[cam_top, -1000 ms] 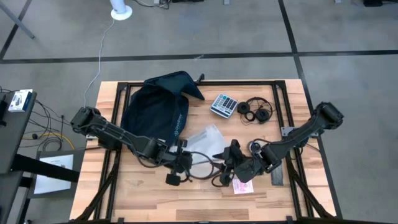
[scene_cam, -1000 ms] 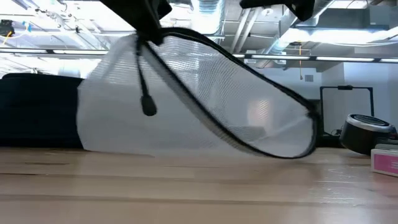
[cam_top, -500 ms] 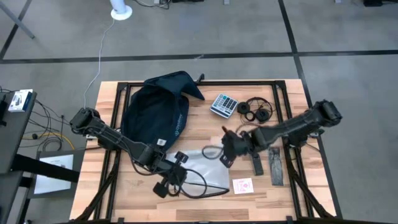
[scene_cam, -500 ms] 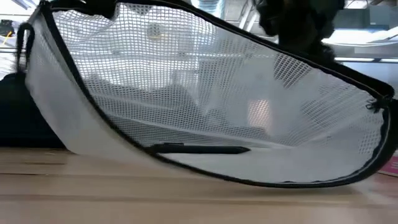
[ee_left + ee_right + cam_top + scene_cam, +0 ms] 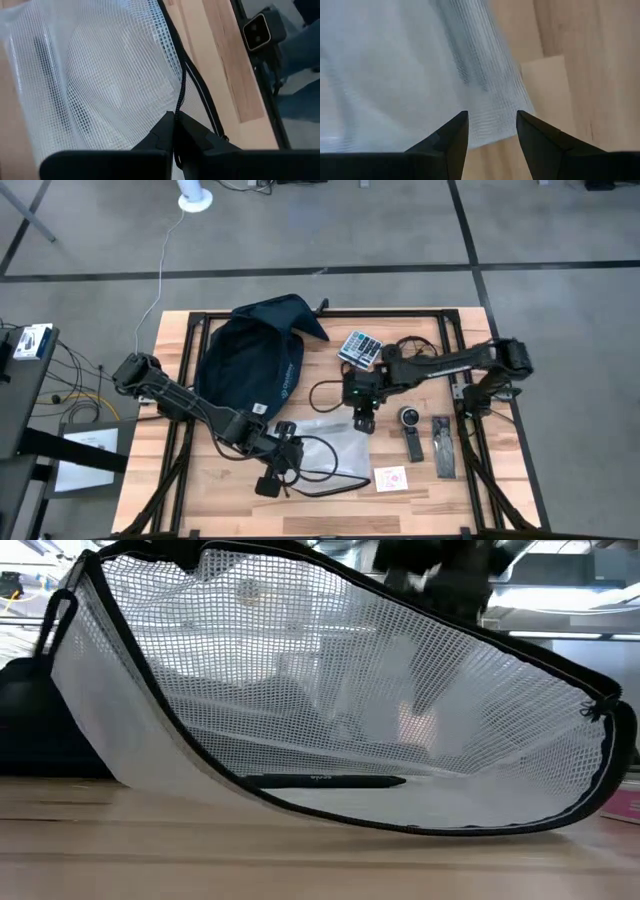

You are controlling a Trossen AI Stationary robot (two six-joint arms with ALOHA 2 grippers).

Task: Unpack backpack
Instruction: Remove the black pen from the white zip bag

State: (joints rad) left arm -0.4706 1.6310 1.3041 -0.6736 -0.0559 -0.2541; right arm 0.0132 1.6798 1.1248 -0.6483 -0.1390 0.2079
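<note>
Two arms apart now, right end effector (image 5: 361,423) withdrawn, open, mesh pouch (image 5: 335,448) released

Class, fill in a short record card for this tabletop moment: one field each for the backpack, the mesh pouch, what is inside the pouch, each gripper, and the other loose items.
backpack: dark navy backpack lying at the table's far left part
mesh pouch: clear mesh pouch with black edging, mid-table near the front
inside pouch: a dark pen
left gripper: left gripper shut on the pouch's black cord
right gripper: right gripper open, empty, above the pouch's far edge
other items: calculator, headphones, pink card
</note>
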